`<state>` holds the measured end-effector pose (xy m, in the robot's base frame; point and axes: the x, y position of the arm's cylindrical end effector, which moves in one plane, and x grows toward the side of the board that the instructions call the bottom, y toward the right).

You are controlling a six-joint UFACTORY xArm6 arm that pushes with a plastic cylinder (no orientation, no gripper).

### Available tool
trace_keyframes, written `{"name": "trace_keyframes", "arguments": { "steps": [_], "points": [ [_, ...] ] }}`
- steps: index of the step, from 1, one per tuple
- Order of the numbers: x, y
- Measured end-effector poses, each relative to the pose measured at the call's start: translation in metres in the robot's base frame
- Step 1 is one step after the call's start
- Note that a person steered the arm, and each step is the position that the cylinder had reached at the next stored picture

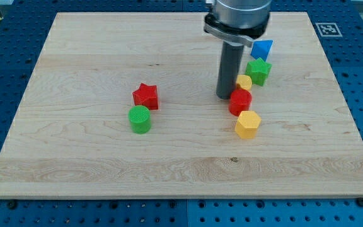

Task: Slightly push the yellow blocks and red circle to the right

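My tip stands on the board right of centre, just left of a red circle block and close to touching it. A yellow hexagon block lies just below the red circle. A second, smaller yellow block sits just above the red circle, partly behind my rod; its shape is unclear. The three blocks form a short column to the right of my tip.
A green star and a blue triangle lie above the column, toward the view's top right. A red star and a green cylinder sit left of centre. The wooden board rests on a blue pegboard.
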<state>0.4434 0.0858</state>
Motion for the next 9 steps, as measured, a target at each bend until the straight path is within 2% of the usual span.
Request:
{"name": "trace_keyframes", "arguments": {
  "steps": [1, 3, 5, 6, 8, 9],
  "points": [
    [0.008, 0.020],
    [0.015, 0.025],
    [-0.013, -0.014],
    [-0.013, -0.005],
    [-0.012, 0.049],
    [-0.007, 0.037]
  ]
}}
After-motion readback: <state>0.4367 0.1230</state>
